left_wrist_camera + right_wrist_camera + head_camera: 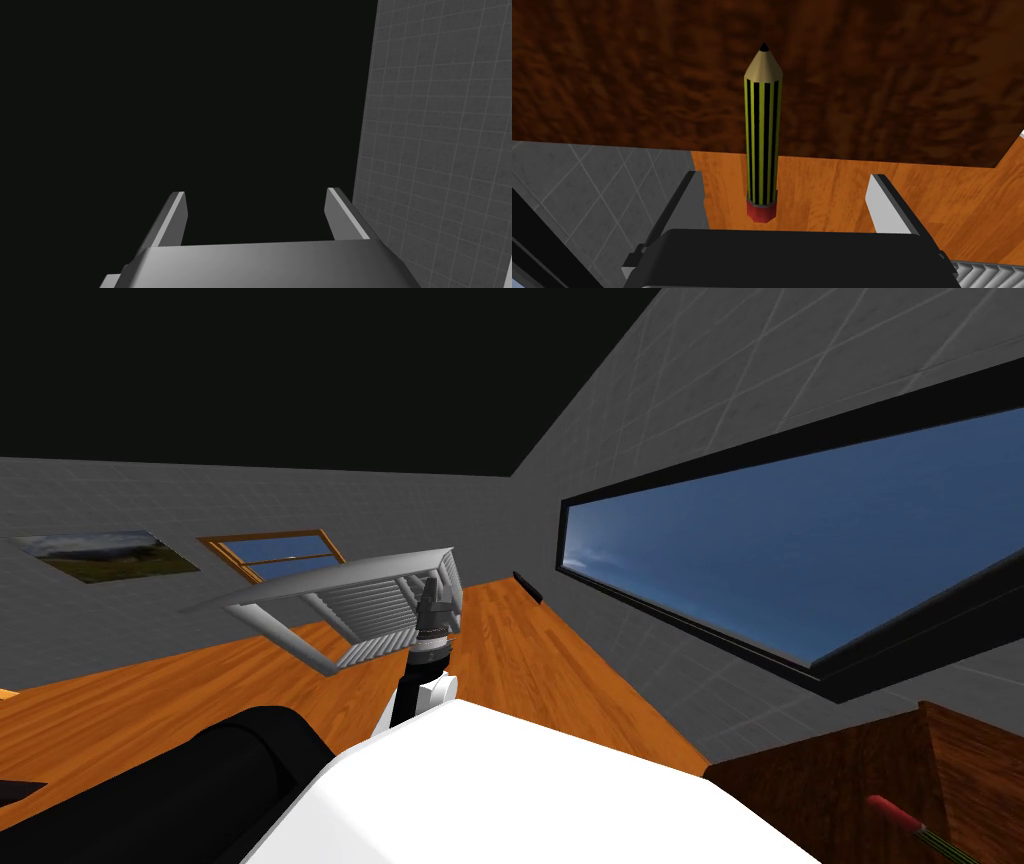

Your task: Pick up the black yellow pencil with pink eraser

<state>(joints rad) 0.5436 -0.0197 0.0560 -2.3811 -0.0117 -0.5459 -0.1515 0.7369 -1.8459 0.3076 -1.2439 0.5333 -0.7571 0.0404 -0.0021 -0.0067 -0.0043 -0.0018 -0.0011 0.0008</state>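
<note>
Right wrist view puts the pencil point(763, 135) straight ahead of the right gripper point(785, 176), whose 2 fingers stand wide apart with nothing clamped between them. The pencil shows against the dark brown furniture point(637, 75), its sharpened tip over the brown top. Its eraser end reaches past the furniture's edge in this view, with the orange plank floor point(822, 190) behind it. Whether that end truly overhangs the furniture cannot be told. The eraser end points back at the gripper and sits between the fingers' line, touching neither.

The step in hand looks like the final approach, with the grasp not yet made. The next move likely calls for easing forward along the furniture's edge until the fingers flank the striped barrel, then closing squarely on its sides.

The barrel is slim and faceted, striped lengthwise in black and yellow. It ends in a tan cone with a black point, and the stubby cap at the other end reads red rather than pink. Thin blade fingers could roll such a narrow body if they close off-centre. The furniture has a mottled, dark wood grain, and the floor is lighter and glossier.

The left gripper point(255, 200), apparently raised well apart from the furniture, is spread open and empty.
</note>
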